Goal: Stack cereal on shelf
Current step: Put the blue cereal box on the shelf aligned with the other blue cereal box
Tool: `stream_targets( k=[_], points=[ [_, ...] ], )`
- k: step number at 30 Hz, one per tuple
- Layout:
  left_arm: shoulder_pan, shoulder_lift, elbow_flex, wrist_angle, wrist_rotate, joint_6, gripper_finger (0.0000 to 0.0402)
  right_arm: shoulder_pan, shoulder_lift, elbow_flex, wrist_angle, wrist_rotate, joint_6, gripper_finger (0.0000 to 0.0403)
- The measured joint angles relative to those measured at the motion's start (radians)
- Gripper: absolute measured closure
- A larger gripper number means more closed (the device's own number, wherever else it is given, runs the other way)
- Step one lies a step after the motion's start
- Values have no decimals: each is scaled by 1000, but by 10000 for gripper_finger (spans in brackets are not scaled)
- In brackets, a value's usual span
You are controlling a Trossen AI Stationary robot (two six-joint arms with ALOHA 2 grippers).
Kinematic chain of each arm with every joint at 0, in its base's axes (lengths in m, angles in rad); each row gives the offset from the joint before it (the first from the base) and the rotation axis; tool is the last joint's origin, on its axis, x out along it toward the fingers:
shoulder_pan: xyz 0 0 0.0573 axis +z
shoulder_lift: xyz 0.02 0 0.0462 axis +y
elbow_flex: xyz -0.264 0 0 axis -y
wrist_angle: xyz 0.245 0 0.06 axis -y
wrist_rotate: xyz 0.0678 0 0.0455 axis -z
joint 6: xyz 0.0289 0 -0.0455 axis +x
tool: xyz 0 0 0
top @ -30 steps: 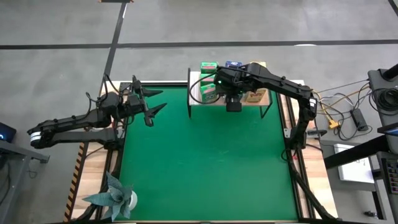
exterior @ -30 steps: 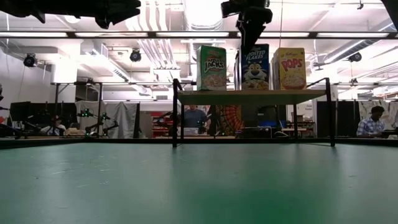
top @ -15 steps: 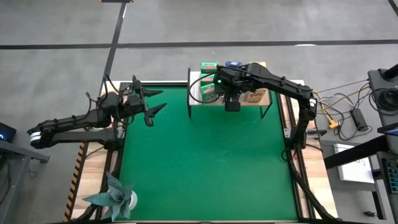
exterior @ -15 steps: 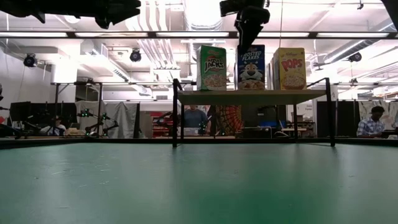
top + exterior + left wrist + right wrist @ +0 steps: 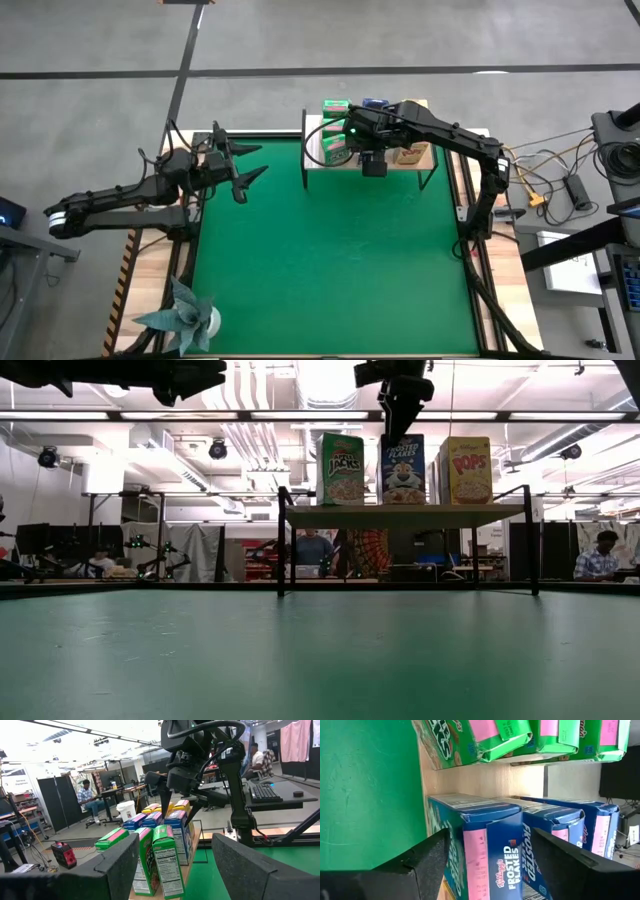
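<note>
1. The right gripper has lifted slightly off the front blue cereal box; its fingers stand spread above it.
2. Green, blue and yellow boxes stand on the shelf.
3. The left gripper hangs open over the mat's left edge.

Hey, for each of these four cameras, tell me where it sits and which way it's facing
High view: overhead, looking straight down on the green mat; both arms show, the left gripper waits at the mat's left edge.
Low view: at table height, looking across at the shelf; the right gripper hangs from above.
Left wrist view: on the left arm, facing the shelf past its own fingers.
Right wrist view: on the right arm, looking down at the blue boxes, open fingers either side.
Low and left wrist views share the green boxes.
</note>
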Motion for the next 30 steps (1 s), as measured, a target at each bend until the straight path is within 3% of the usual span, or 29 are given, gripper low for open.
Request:
stream_targets(
  k=[20, 24, 30],
  points=[
    [0, 0, 0, 0, 0, 4, 168, 70, 1, 182, -20, -4, 39, 159],
    [0, 0, 0, 0, 0, 4, 168, 71, 1, 207, -39, -9, 48, 193],
    [0, 0, 0, 0, 0, 4, 168, 43, 1, 201, -73, -10, 79, 295]
  ],
)
